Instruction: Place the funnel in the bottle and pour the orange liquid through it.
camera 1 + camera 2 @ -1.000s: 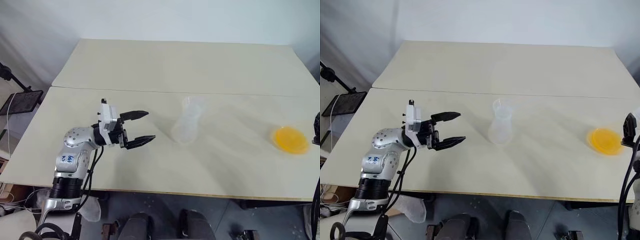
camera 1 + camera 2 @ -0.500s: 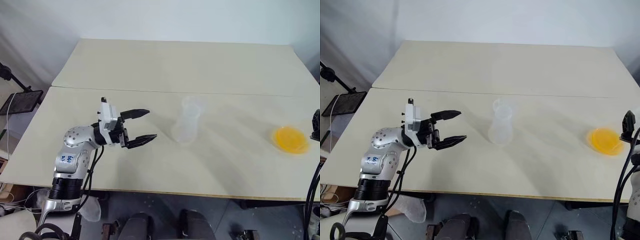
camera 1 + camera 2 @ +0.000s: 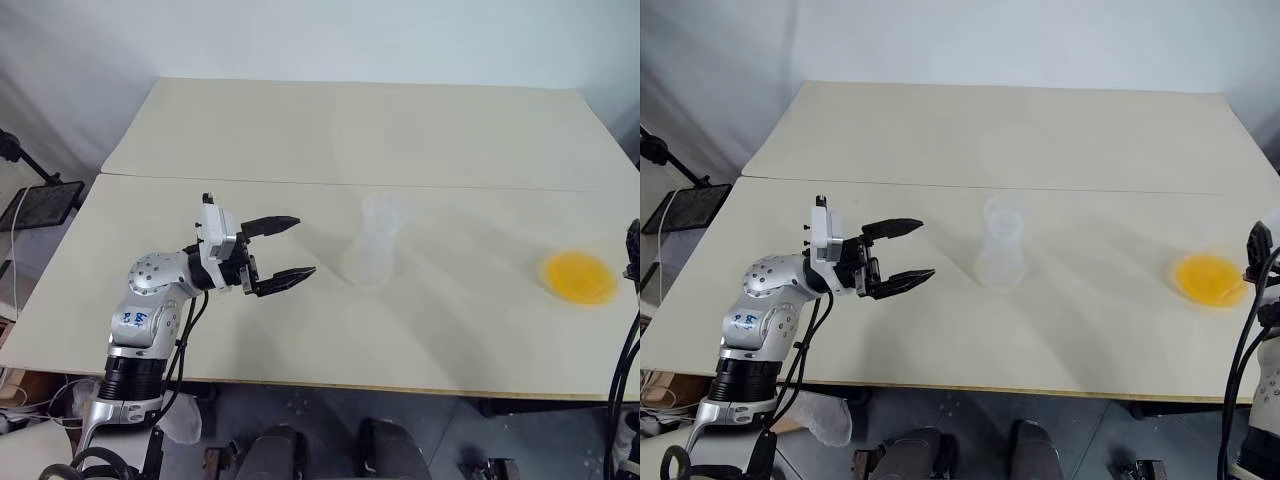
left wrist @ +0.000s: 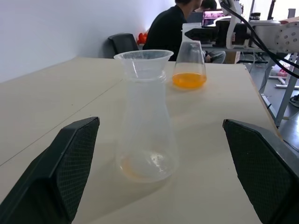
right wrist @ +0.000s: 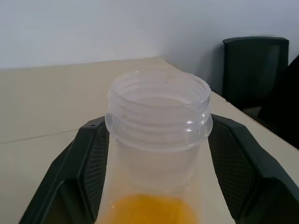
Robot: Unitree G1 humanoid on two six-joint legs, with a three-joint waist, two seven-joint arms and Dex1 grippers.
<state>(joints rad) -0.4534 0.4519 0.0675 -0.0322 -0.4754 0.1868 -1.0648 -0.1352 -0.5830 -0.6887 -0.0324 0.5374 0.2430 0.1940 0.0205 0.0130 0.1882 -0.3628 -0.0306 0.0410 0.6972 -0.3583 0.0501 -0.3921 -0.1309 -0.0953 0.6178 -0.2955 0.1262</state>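
A clear bottle (image 4: 145, 126) stands mid-table with the see-through funnel (image 4: 144, 58) seated in its neck; in the left eye view the bottle (image 3: 372, 250) shows as a pale shape. My left gripper (image 3: 300, 247) hovers open to its left, fingers pointing at it, nothing between them. Near the table's right edge a clear conical flask (image 4: 189, 65) holds the orange liquid (image 3: 580, 278). My right gripper (image 5: 158, 126) is shut on the flask's neck, a black finger (image 5: 88, 163) pressed on each side just below the threaded rim.
Two beige tables (image 3: 300, 130) meet at a seam behind the bottle. The flask stands close to the right table edge. In the left wrist view a seated person (image 4: 170, 28), a dark chair (image 4: 124, 44) and desks lie beyond the table.
The right gripper at the right edge has shifted slightly beside the flask. The left gripper, the bottle and the funnel have kept still.
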